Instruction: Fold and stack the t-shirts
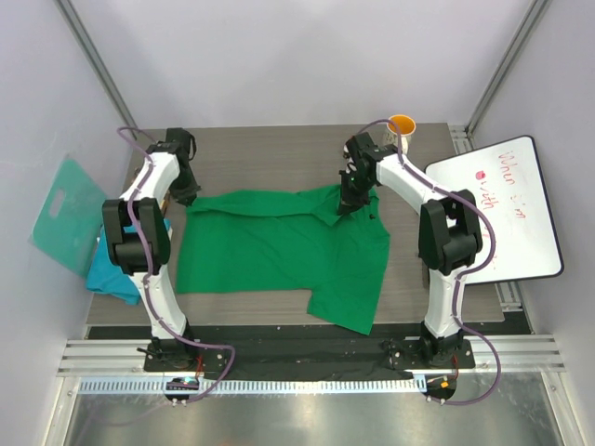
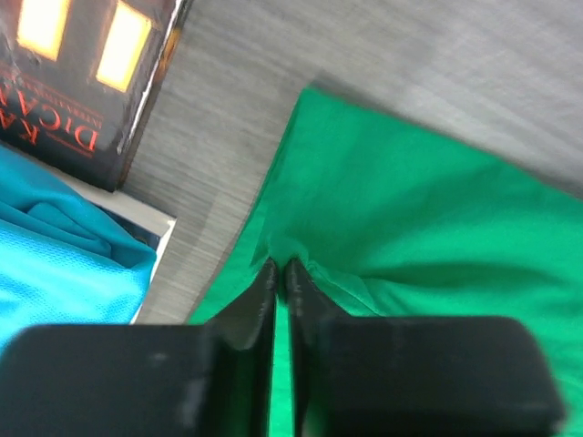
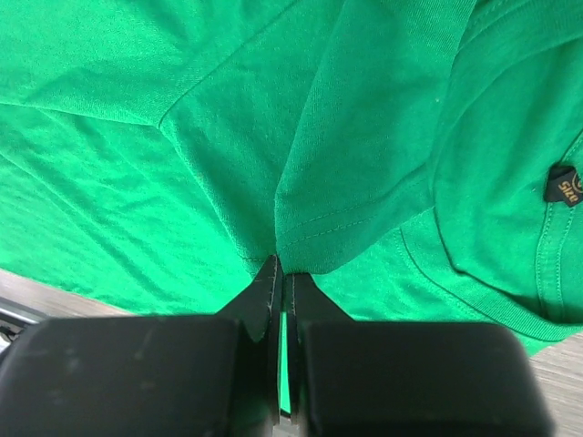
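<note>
A bright green t-shirt (image 1: 279, 251) lies spread over the middle of the table, with a flap folded over at its far right. My left gripper (image 1: 186, 195) is at the shirt's far left corner. In the left wrist view that gripper (image 2: 281, 266) is shut on a pinch of the green cloth (image 2: 410, 237). My right gripper (image 1: 349, 204) sits on the folded far right part. In the right wrist view it (image 3: 281, 264) is shut on a stitched hem of the green shirt (image 3: 346, 137). A teal-blue t-shirt (image 1: 112, 279) lies bunched at the table's left edge, beside the left arm.
A flat teal board (image 1: 65, 214) with a handle hole leans at the far left. An orange mug (image 1: 402, 125) stands at the back right, and a whiteboard (image 1: 507, 204) lies along the right side. A dark printed box (image 2: 82, 82) sits near the left gripper.
</note>
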You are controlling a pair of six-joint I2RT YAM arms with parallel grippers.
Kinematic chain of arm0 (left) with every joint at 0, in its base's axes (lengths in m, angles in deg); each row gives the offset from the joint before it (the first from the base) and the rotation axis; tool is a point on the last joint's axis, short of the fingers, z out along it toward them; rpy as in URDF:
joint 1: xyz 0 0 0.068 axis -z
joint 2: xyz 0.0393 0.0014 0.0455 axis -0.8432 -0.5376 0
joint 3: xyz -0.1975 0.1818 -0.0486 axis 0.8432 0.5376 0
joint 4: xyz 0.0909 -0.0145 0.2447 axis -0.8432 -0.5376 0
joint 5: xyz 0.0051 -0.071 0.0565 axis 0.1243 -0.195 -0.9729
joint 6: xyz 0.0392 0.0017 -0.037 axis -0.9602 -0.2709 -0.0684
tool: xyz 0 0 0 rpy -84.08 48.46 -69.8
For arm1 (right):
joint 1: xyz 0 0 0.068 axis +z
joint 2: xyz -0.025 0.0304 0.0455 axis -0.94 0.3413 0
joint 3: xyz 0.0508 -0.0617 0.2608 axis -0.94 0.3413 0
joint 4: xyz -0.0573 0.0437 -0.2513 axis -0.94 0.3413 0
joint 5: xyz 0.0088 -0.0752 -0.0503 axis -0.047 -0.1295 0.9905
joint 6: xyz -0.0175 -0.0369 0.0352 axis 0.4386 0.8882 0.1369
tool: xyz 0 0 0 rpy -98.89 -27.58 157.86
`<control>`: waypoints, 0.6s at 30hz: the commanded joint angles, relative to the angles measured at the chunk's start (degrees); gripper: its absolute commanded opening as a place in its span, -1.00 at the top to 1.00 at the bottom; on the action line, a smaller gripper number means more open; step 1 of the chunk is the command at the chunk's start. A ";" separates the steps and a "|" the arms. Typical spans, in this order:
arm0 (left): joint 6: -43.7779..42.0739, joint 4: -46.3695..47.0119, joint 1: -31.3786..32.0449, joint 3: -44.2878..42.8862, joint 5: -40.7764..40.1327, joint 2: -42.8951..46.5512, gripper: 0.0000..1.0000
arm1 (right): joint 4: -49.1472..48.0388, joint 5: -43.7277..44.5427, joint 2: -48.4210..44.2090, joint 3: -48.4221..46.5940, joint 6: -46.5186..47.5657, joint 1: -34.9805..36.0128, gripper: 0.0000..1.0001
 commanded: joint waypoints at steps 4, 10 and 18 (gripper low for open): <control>0.60 -4.96 0.29 -2.53 -2.80 -1.97 0.28 | 0.78 -0.72 -1.80 -0.93 -1.16 0.36 0.62; 1.57 -2.94 0.29 -3.14 -4.04 0.05 0.14 | 0.96 -0.02 -2.68 -2.42 -1.25 0.36 0.53; 2.80 0.93 4.68 -4.46 -0.70 -0.20 0.12 | -0.54 7.45 -4.10 -6.02 0.42 -1.91 0.52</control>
